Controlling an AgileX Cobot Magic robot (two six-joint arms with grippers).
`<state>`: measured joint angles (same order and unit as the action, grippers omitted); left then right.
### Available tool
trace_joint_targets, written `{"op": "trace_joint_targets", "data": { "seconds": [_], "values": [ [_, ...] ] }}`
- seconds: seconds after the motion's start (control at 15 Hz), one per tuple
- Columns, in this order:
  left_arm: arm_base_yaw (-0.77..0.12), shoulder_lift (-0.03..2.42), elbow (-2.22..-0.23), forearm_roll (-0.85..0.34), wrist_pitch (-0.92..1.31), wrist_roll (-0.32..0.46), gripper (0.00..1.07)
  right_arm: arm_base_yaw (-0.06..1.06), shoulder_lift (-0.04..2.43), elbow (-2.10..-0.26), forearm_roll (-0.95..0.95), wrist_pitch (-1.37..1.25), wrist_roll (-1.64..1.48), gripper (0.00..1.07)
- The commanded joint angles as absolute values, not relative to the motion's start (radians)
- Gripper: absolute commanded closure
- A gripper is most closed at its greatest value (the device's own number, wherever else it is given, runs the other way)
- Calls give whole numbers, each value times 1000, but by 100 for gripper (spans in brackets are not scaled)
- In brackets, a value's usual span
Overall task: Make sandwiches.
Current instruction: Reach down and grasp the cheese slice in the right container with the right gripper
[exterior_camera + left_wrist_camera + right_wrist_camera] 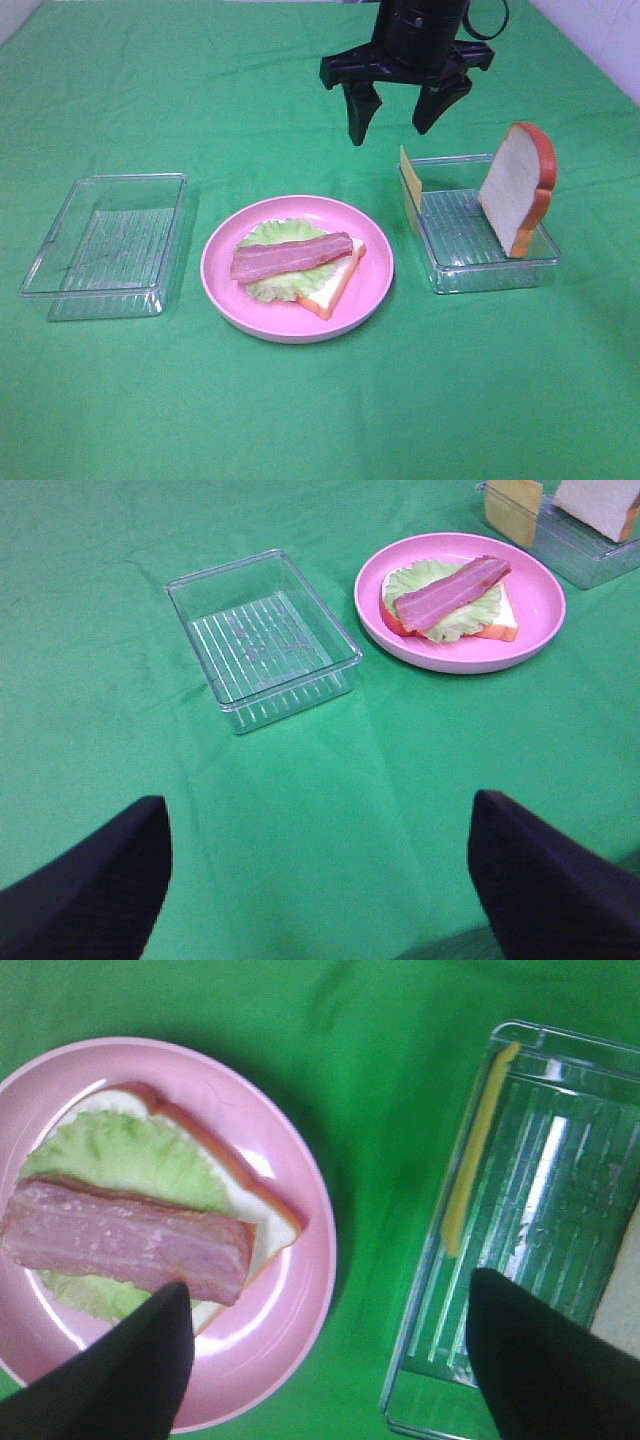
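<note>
On the pink plate (375, 270) lies a bread slice (338, 285) with a lettuce leaf (275, 233) and a bacon strip (290, 256) on top; the stack also shows in the left wrist view (450, 598) and the right wrist view (130, 1235). A yellow cheese slice (410, 178) leans on the left wall of the right clear tray (490, 272), and a second bread slice (515, 185) stands at its right end. My right gripper (396, 112) hovers open and empty above the cloth behind plate and tray. My left gripper (320, 880) is open and empty over bare cloth.
An empty clear tray (105, 245) sits left of the plate, also in the left wrist view (262, 638). Green cloth (320, 420) covers the table, with open room in front of the plate and trays.
</note>
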<state>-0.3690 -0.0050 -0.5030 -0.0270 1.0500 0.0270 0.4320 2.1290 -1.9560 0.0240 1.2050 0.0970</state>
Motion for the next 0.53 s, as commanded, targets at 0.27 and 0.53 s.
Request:
{"op": "trace_joint_targets", "data": {
  "seconds": [0.27,0.53],
  "values": [
    [-370,-27,-500,-26,1039,21,28,361,2197,-1966,58,1219,70,37],
    [-370,-27,-500,-26,1039,21,28,359,2281,-1967,45,1154,71,43]
  ]
}}
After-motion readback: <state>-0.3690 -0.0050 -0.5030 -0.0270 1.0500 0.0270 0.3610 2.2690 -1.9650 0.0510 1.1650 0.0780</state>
